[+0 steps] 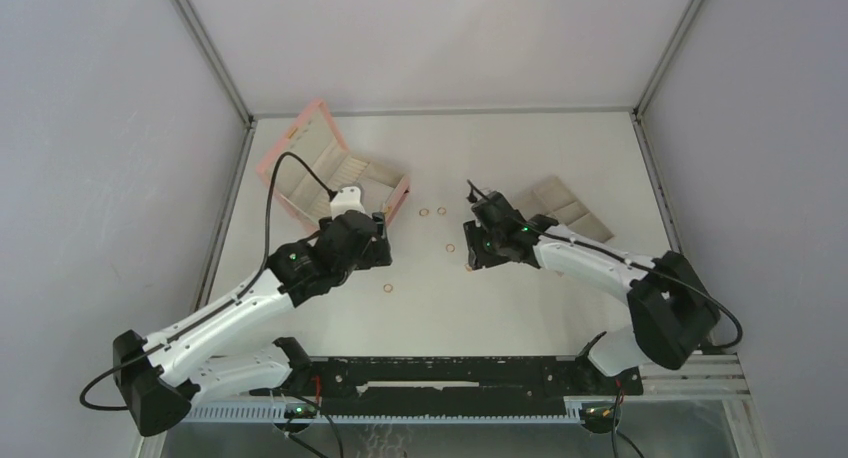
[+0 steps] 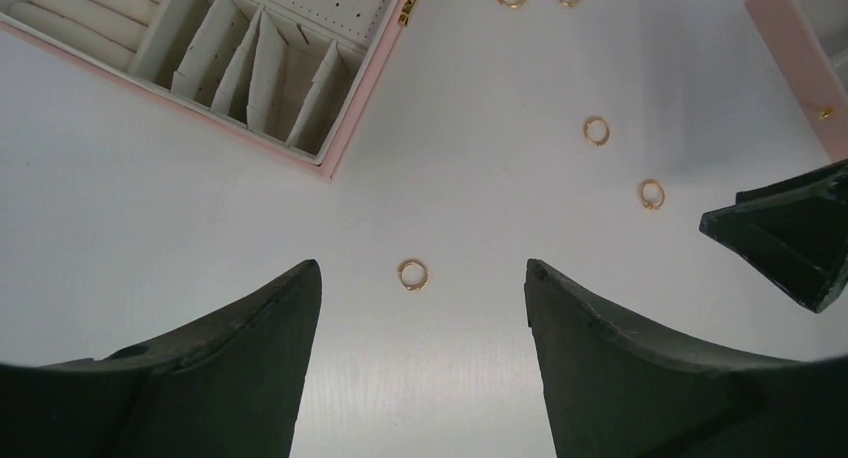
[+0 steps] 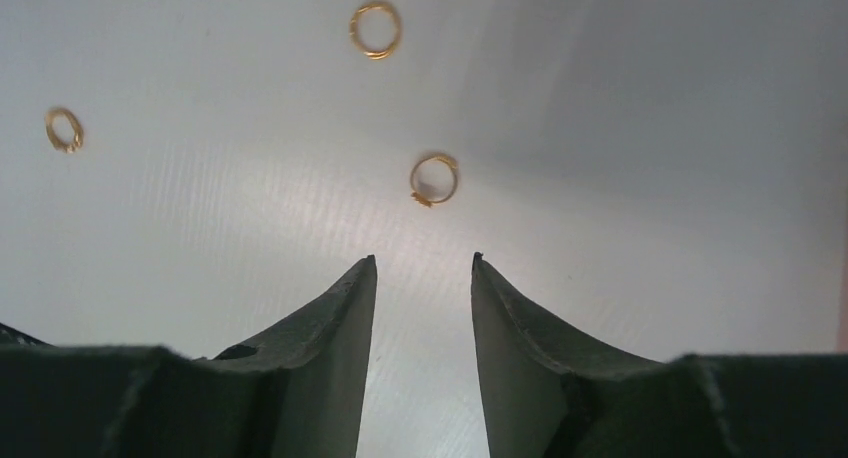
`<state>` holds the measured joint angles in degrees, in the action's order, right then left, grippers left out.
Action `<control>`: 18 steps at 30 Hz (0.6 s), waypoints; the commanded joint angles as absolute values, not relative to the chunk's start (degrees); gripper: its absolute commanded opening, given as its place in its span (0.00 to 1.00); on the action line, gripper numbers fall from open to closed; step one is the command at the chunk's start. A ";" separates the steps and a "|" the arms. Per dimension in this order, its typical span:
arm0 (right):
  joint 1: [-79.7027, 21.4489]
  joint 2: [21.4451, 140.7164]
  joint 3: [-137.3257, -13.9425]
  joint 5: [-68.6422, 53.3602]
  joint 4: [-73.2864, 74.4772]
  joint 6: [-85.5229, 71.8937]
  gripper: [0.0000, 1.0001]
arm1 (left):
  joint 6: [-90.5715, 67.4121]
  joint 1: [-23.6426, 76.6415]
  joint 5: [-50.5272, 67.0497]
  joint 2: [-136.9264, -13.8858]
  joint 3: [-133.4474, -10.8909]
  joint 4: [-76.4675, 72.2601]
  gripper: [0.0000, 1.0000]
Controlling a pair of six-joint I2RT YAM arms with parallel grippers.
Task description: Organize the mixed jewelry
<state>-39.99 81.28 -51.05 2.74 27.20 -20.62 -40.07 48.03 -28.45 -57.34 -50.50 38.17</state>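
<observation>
Five small orange-copper rings lie loose on the white table. In the top view two sit side by side (image 1: 424, 213) (image 1: 441, 211), one is below them (image 1: 450, 248), one lies by the right gripper (image 1: 469, 267) and one sits lower left (image 1: 386, 289). My left gripper (image 2: 422, 268) is open and empty, with a ring (image 2: 412, 273) lying on the table between its fingertips. My right gripper (image 3: 424, 260) is open a narrow way and empty, with a ring (image 3: 433, 179) on the table just ahead of its tips. Two more rings (image 3: 375, 29) (image 3: 64, 129) lie farther off.
An open pink box (image 1: 320, 173) with beige compartments stands at the back left, just behind the left gripper; it also shows in the left wrist view (image 2: 330, 158). A beige compartmented tray (image 1: 565, 208) lies behind the right arm. The right gripper's fingers (image 2: 790, 238) show in the left wrist view.
</observation>
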 commanded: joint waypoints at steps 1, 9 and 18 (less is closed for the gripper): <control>-40.91 86.27 -55.75 -2.76 25.87 -13.26 0.45 | -36.67 46.02 -28.31 -56.43 -54.19 40.82 0.79; -40.69 92.11 -59.55 -6.46 29.40 -5.90 0.38 | -37.11 38.74 -19.78 -49.87 -52.16 39.68 0.78; -41.02 97.05 -60.72 -5.95 28.93 -4.87 0.29 | -36.85 38.23 -19.11 -52.63 -53.66 41.93 0.78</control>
<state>-40.80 95.68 -58.35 -6.02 29.69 -6.57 -38.46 38.59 -20.62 -52.29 -51.57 41.45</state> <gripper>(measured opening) 0.294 0.777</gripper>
